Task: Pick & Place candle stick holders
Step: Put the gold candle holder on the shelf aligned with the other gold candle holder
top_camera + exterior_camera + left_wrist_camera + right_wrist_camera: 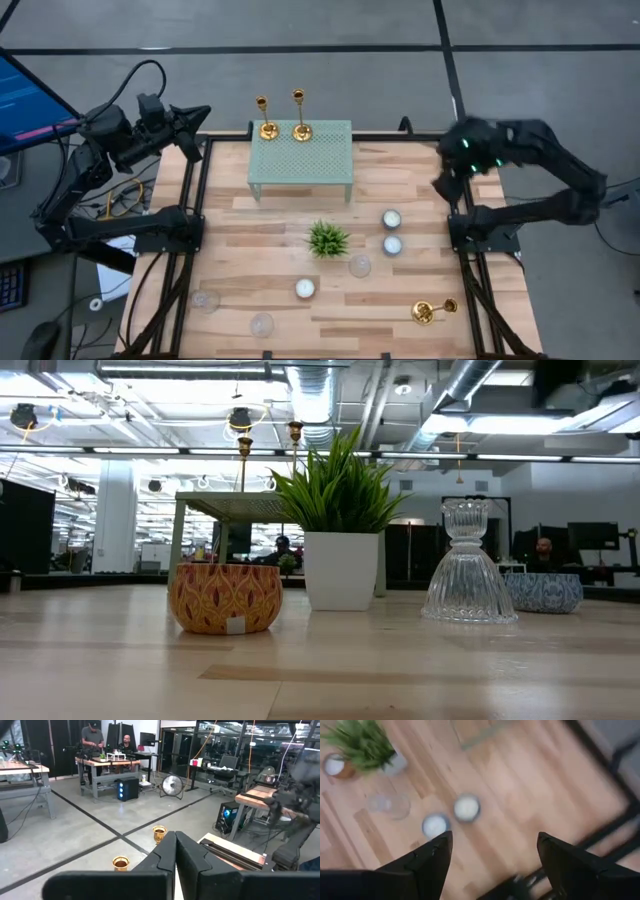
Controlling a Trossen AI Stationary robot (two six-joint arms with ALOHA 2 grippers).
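While one gold candle stick holder lies tipped on the bench near its front right corner, the right claw, fingers apart and empty, hangs well apart; two holders stand on the green stand; left claw closed together.

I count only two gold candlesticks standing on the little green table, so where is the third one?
The third candlestick lies on its side on the wooden table's near right corner in the high view, apart from the two tealights farther back.
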